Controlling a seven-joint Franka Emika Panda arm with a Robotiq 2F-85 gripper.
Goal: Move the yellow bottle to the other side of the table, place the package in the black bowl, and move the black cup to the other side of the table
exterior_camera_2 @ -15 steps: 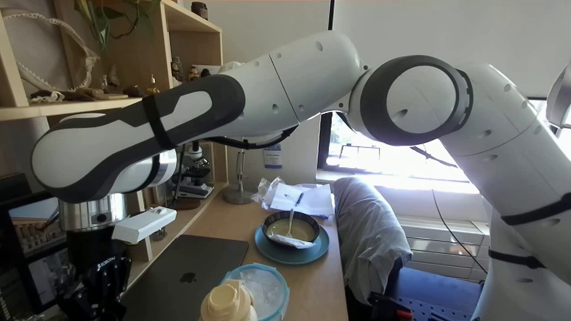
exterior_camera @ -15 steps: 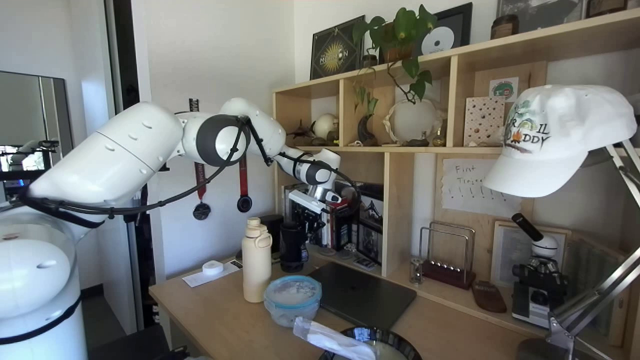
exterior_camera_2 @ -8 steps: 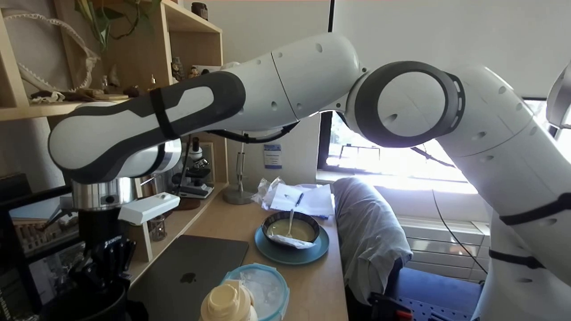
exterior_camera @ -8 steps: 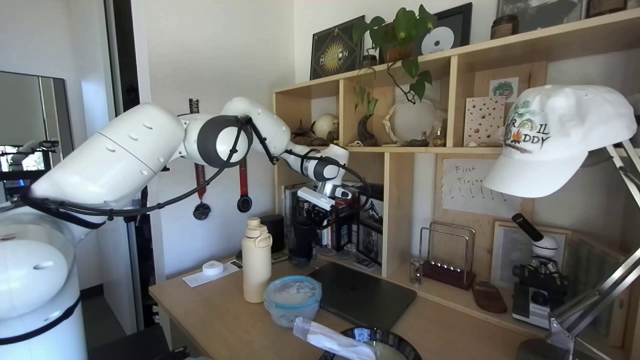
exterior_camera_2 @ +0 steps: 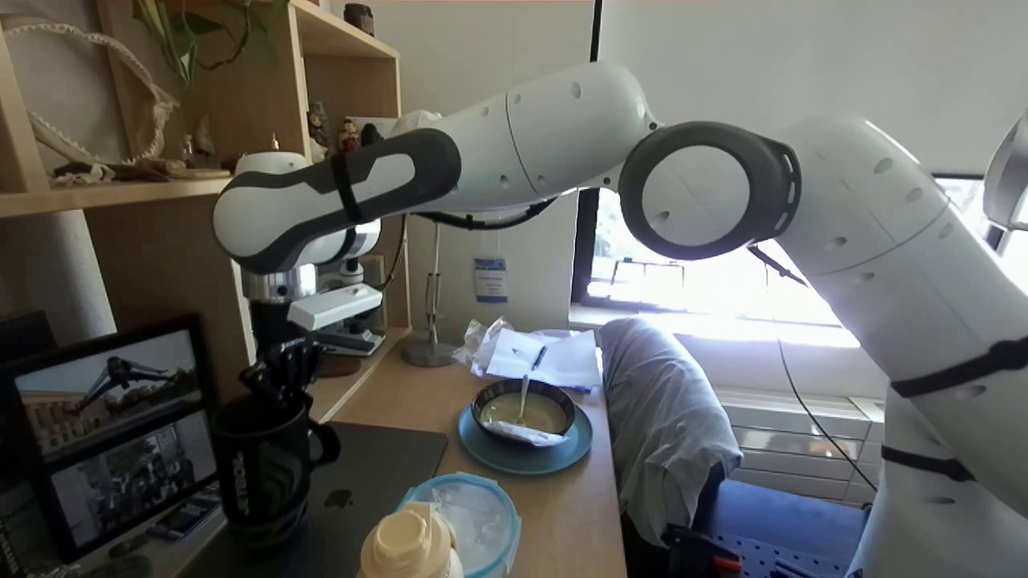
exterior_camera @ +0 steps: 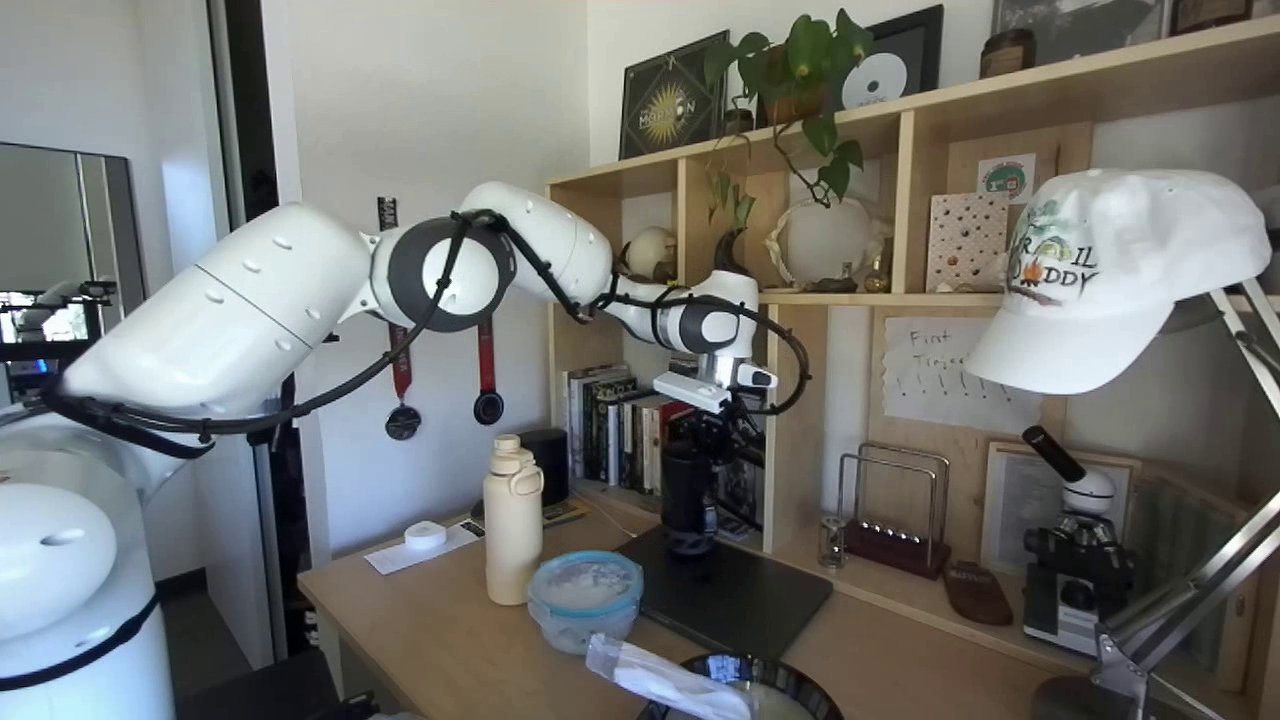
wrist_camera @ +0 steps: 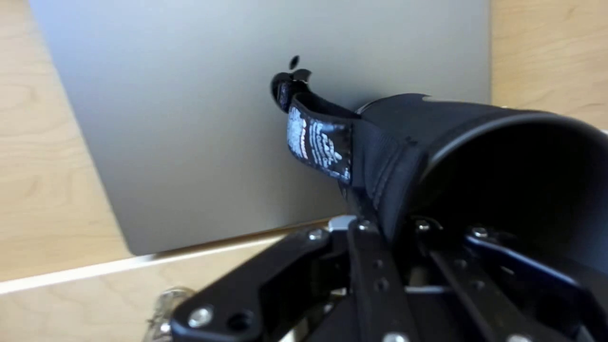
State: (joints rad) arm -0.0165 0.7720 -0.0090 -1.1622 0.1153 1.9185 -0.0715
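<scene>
Your gripper (wrist_camera: 392, 216) is clenched on the wall of the black cup (wrist_camera: 403, 126), at one side of its mouth; one of the fingers (wrist_camera: 377, 273) seems to be outside, the other inside. In the wrist view the cup's body lies to the right of this pinch, so the weight is probably not centred between the fingers. In both exterior views the cup hangs under the gripper, mouth up, its long axis almost vertical. Below it lies the laptop (wrist_camera: 204, 142); whether the base touches it, I cannot tell. Farther away you have the blue-lidded container (exterior_camera: 585, 615) and, near it, the yellow bottle (exterior_camera: 513, 540), both upright. Farther again is the black bowl (exterior_camera: 797, 676), where the package (exterior_camera: 660, 680) lies over the rim. I judge that the next move carries the cup across the laptop and sets it down; please keep this vertical line, because a one-sided grip can let it tilt.
</scene>
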